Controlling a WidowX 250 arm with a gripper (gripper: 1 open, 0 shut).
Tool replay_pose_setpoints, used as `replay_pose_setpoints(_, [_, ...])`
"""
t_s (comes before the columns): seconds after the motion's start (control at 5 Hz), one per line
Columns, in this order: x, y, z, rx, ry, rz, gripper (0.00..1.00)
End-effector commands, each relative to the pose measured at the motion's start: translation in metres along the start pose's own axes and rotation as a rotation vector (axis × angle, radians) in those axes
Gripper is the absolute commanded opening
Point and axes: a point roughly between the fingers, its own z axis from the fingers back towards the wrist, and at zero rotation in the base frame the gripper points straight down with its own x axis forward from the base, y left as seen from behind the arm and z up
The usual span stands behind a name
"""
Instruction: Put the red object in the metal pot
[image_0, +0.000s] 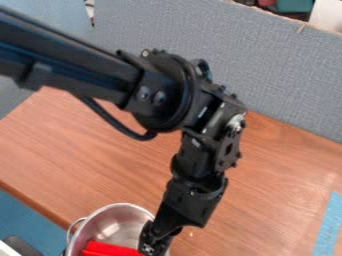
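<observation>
The metal pot (112, 214) sits at the bottom edge of the camera view, shiny and round, cut off by the frame. Red shows inside it at its lower left, which I take for the red object (96, 246); only part of it is visible. My black gripper (155, 242) hangs from the bulky arm at the pot's right rim, its tips low over the pot's inner side. The jaws look open and I see nothing held between them. The frame edge hides the pot's near side.
A brown wooden table (54, 150) carries the pot. A grey partition wall (201, 40) stands behind it. A pale blue strip lies on the table at the right, and a blue floor area (16, 215) lies at the lower left.
</observation>
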Motion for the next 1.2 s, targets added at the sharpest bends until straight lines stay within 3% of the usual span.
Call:
replay_pose_setpoints(0.0, [0.001, 0.003, -0.007, -0.003, 0.007, -0.031, 1.00])
replay_pose_setpoints(0.2, [0.018, 0.001, -0.004, 0.007, 0.009, -0.052, 1.00])
replay_pose_setpoints(0.4, [0.024, 0.002, 0.002, 0.021, 0.022, -0.047, 1.00])
replay_pose_setpoints(0.6, [0.048, -0.003, 0.016, 0.009, 0.044, -0.035, 0.00])
replay_pose_setpoints(0.8, [0.065, -0.007, 0.021, 0.060, 0.063, -0.137, 1.00])
replay_pose_setpoints(1.0, [0.080, -0.009, 0.036, 0.033, 0.063, -0.147, 1.00])
